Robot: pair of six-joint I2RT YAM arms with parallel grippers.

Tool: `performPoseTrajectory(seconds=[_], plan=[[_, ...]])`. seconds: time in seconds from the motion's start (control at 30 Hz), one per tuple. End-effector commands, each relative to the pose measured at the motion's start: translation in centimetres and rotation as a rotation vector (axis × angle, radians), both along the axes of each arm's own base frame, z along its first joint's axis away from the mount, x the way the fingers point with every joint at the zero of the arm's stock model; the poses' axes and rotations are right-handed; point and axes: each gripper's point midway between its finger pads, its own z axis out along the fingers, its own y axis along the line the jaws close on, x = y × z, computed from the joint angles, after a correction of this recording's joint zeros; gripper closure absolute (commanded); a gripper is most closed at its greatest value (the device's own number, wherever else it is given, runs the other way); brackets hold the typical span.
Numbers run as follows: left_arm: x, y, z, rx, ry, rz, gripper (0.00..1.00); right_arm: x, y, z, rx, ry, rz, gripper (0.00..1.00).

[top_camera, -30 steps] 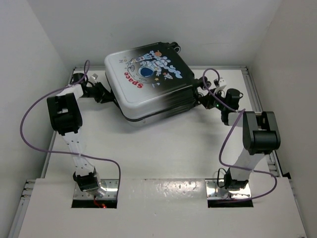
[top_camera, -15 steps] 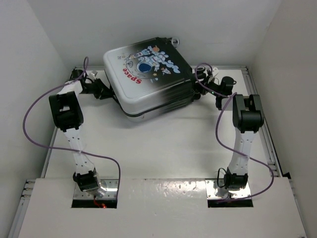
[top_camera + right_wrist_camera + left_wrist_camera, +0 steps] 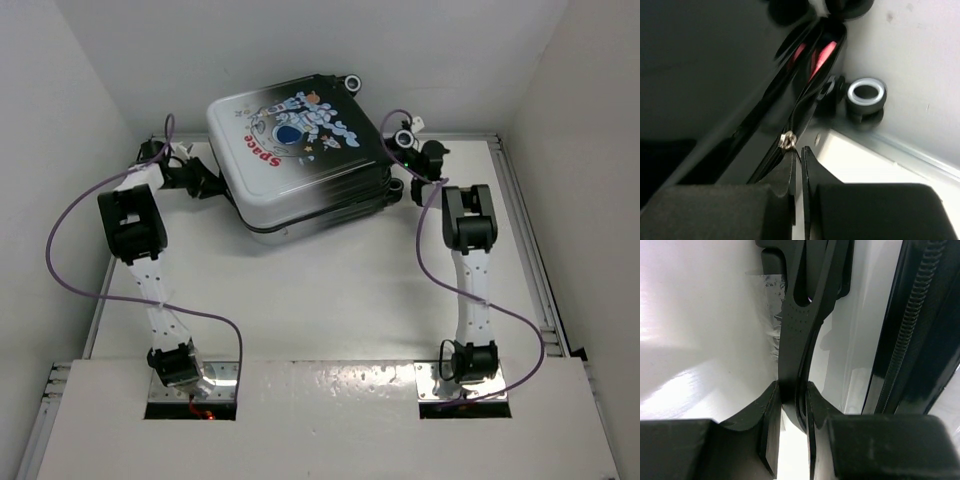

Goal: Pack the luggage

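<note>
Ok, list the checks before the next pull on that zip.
1. The left fingers clamp the handle: ok.
2. The right fingers are shut, tips at the slider: ok.
3. The slider is actually gripped: cannot tell.
4. The zip is closed all round: not ok; a gap beyond the slider shows red inside.
5. The wheel is apart from the right fingers: ok.
6. The suitcase lid is down: ok in the top view, apart from that gap.
</note>
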Motion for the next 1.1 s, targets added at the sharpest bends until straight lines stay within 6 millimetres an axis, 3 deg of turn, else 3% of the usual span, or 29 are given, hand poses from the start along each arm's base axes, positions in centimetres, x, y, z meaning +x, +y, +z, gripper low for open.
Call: performPoseTrajectory(seconds=[0.0,0.03,0.07,0.1,0.13,0.17,0.2,0.27,0.3,0.33,0.37,0.4,0.43,0.47,0.53,0.57,0.6,0.63,0.67,0.7,0.73,0.77,0.8,0.83,0.87,0.9,0.97,1.0,1.07], plan=[[2.4,10.0,-8.1,0.338,-0.018,0.199,1.00,6.6,-5.5,4.5,0.086,-0.100,-0.396,1.00],[2.6,10.1,-7.8,0.341,-0.027,0.201,1.00,7.1,-5.5,1.7,0.072,-0.059,-0.404,1.00],[2.6,9.9,-7.7,0.333,-0.030,0.196,1.00,7.5,-5.3,1.4,0.073,-0.057,-0.409,1.00],[2.7,9.9,-8.1,0.333,-0.030,0.196,1.00,8.4,-5.1,2.8,0.072,-0.092,-0.419,1.00],[3.0,9.4,-7.7,0.327,-0.043,0.183,1.00,9.0,-4.7,1.3,0.069,-0.073,-0.421,1.00],[3.2,9.2,-7.5,0.318,-0.056,0.177,1.00,9.2,-4.5,1.9,0.066,-0.092,-0.423,1.00],[3.2,9.0,-7.4,0.305,-0.062,0.169,0.94,9.1,-4.4,2.3,0.071,-0.091,-0.427,0.96],[3.4,8.5,-5.6,0.277,-0.098,0.159,0.63,7.7,-4.3,2.0,0.069,-0.071,-0.422,0.84],[3.7,8.5,-4.7,0.278,-0.127,0.157,0.54,7.1,-4.2,4.5,0.079,-0.115,-0.417,0.79],[3.8,8.5,-4.1,0.282,-0.142,0.159,0.46,5.7,-5.1,1.6,0.060,-0.052,-0.426,0.73],[3.9,8.2,-2.3,0.269,-0.176,0.157,0.35,5.0,-5.0,6.3,0.083,-0.116,-0.414,0.58],[4.2,8.2,-1.1,0.273,-0.215,0.155,0.31,4.4,-5.1,6.5,0.084,-0.108,-0.415,0.50],[4.6,7.8,0.3,0.277,-0.245,0.154,0.28,3.0,-5.7,4.0,0.069,-0.047,-0.422,0.45],[4.5,7.5,2.4,0.273,-0.298,0.145,0.19,2.2,-5.9,7.9,0.081,-0.101,-0.414,0.41],[4.7,6.7,4.9,0.265,-0.350,0.137,0.15,0.1,-6.1,5.7,0.066,-0.031,-0.402,0.37],[4.4,6.4,5.9,0.252,-0.360,0.136,0.06,-0.9,-5.6,9.3,0.073,-0.081,-0.370,0.35],[4.4,6.3,8.6,0.259,-0.419,0.131,0.01,-2.2,-5.3,8.0,0.073,-0.037,-0.345,0.31],[4.3,6.3,9.5,0.267,-0.444,0.132,0.01,-3.1,-5.0,9.9,0.085,-0.050,-0.329,0.29],[4.2,6.1,10.7,0.265,-0.468,0.125,0.01,-5.3,-3.6,9.0,0.074,-0.007,-0.272,0.28],[3.7,5.6,11.4,0.253,-0.479,0.112,0.01,-6.3,-3.1,10.8,0.087,-0.023,-0.247,0.26],[3.1,5.3,13.0,0.251,-0.505,0.104,0.01,-7.3,-2.6,10.5,0.086,-0.006,-0.223,0.26],[2.7,5.0,13.6,0.253,-0.520,0.092,0.01,-9.7,-0.7,9.6,0.074,0.033,-0.149,0.24],[2.3,4.8,14.3,0.257,-0.539,0.081,0.01,-10.6,0.1,11.0,0.082,0.021,-0.117,0.23],[1.8,5.2,15.0,0.270,-0.554,0.085,0.01,-11.6,1.1,10.9,0.080,0.031,-0.084,0.21],[1.0,5.2,16.5,0.310,-0.587,0.084,0.01,-13.2,2.5,9.5,0.071,0.080,-0.031,0.21],[0.3,5.1,16.2,0.325,-0.580,0.079,0.01,-14.2,3.4,10.8,0.068,0.057,0.017,0.21],[-1.0,4.9,16.4,0.352,-0.568,0.067,0.01,-15.8,5.0,10.6,0.062,0.072,0.081,0.21],[-1.7,4.8,17.8,0.395,-0.613,0.042,0.01,-17.4,6.7,10.1,0.049,0.100,0.165,0.21],[-3.1,5.0,17.9,0.424,-0.598,0.034,0.01,-19.0,7.8,10.5,0.051,0.127,0.221,0.21]])
